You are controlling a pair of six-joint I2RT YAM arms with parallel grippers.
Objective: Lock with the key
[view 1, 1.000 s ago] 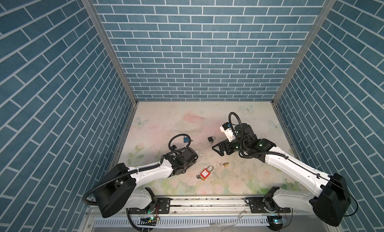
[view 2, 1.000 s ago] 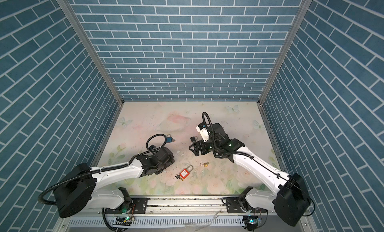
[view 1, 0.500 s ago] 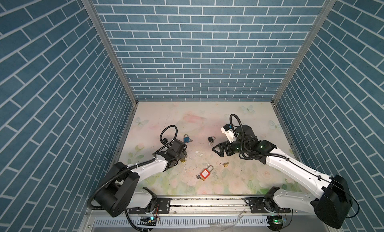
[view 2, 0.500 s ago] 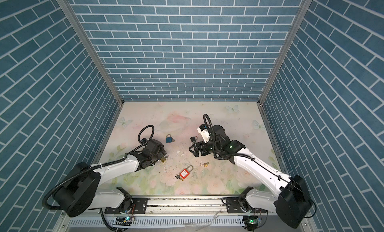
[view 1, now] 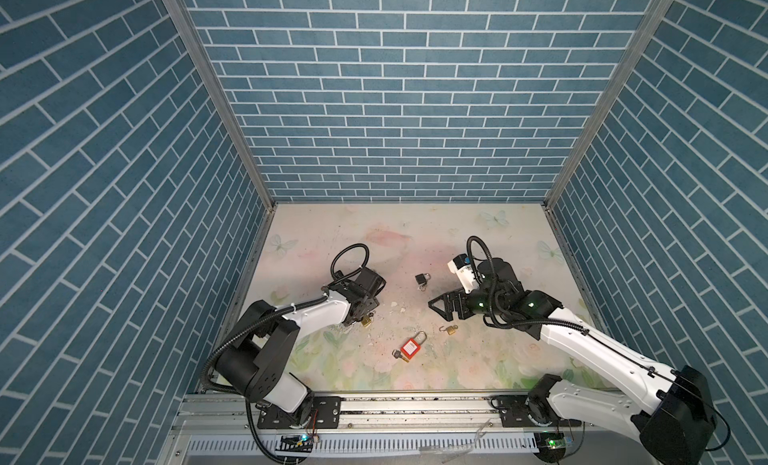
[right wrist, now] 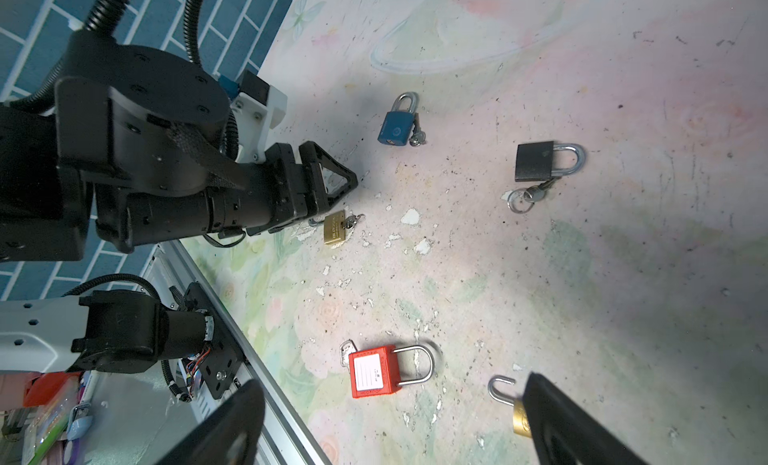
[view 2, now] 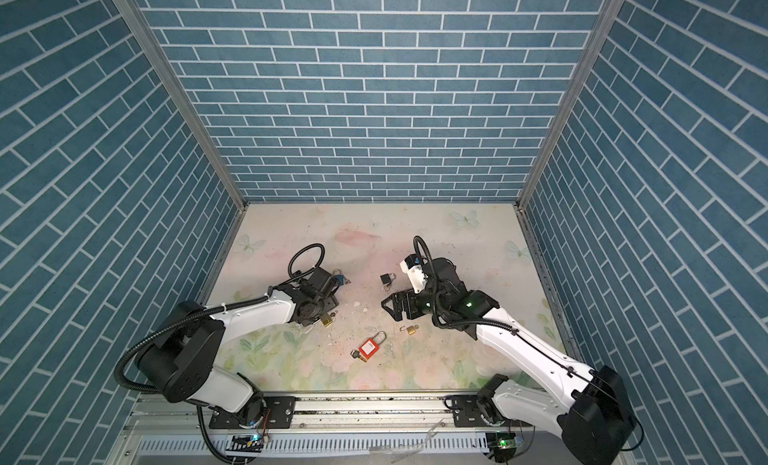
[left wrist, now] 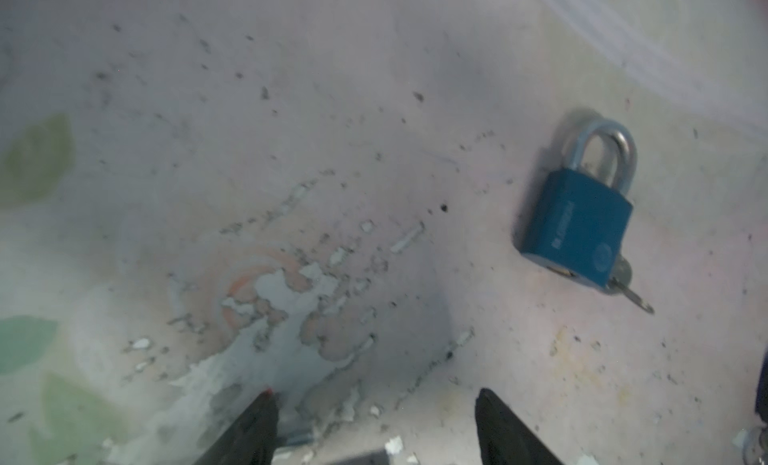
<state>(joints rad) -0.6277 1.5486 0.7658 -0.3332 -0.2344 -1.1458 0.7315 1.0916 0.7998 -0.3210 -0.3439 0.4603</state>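
Several padlocks lie on the floral table. A blue padlock (left wrist: 575, 226) (view 2: 340, 281) has a key (left wrist: 629, 294) in its base and lies just ahead of my left gripper (left wrist: 374, 394) (view 2: 330, 301), which is open and empty. A brass padlock (right wrist: 334, 228) (view 1: 366, 320) with a key lies beside that gripper. My right gripper (right wrist: 392, 386) (view 1: 440, 309) hangs open and empty above a red padlock (right wrist: 374, 371) (view 1: 409, 348), which has a key (right wrist: 345, 352) in it. By one right finger (right wrist: 557, 421) lies a small brass padlock (right wrist: 517, 413) (view 1: 451, 329) with its shackle open.
A black padlock (right wrist: 536, 161) (view 1: 422, 279) with a key on a ring (right wrist: 519, 201) lies near the middle. Paint flakes (left wrist: 291, 292) litter the table. Blue brick walls (view 1: 395, 109) enclose three sides and a metal rail (view 1: 395, 404) runs along the front.
My left arm swung left, then reached forward toward the blue padlock, which it now hides in a top view. The right arm has hardly moved.
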